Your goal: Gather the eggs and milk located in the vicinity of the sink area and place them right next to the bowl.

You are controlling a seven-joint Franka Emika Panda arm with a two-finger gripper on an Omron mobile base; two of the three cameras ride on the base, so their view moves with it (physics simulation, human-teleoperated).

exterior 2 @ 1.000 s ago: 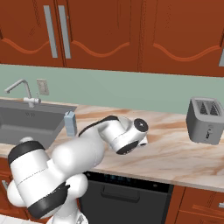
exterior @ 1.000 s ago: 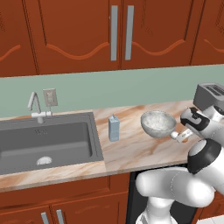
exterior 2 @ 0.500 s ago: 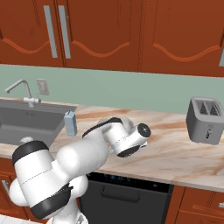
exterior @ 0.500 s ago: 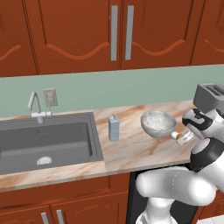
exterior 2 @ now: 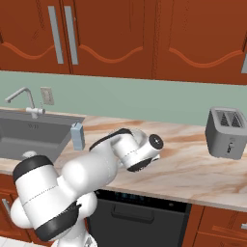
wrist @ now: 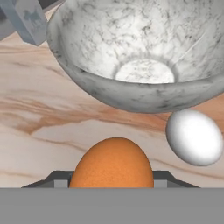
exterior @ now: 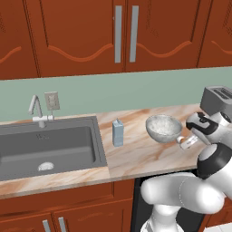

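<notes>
Since the orange-brown egg (wrist: 112, 162) sits right btwn the fingertips at the bottom of the hand view, you're looking at a gripper (wrist: 112, 186) closed about as far as it goes on that egg, w/ the egg's long axis running up out of the jaws toward the bowl (wrist: 140, 52).

What the next move turns on: the bowl lies straight ahead of the gripper, its outer wall just beyond the egg's top, and the counter (wrist: 39, 127) shows bare to the left of the held egg. The white egg (wrist: 194, 136) lies ahead and to the right in the hand view, close under the bowl's rim; can't tell if it touches the bowl. So your free drop spot is ahead-left, not ahead-right.

From the left base view, the gripper (exterior: 186, 141) is low over the counter, on the toaster (exterior: 218, 100) side of the bowl (exterior: 163, 128), near it. Egg itself too small to make out there.

The milk (exterior: 118, 132) stands upright on the far side of the bowl from the gripper, btwn bowl and sink (exterior: 45, 149), just beside the sink's edge, so apart from the bowl and not yet moved over. In the hand view its corner (wrist: 26, 19) shows top left, behind the bowl.

My read: 2nd egg is at the set-down stage; milk is left. Risk: egg rolling once you let go, so release low and keep off the white egg.
</notes>
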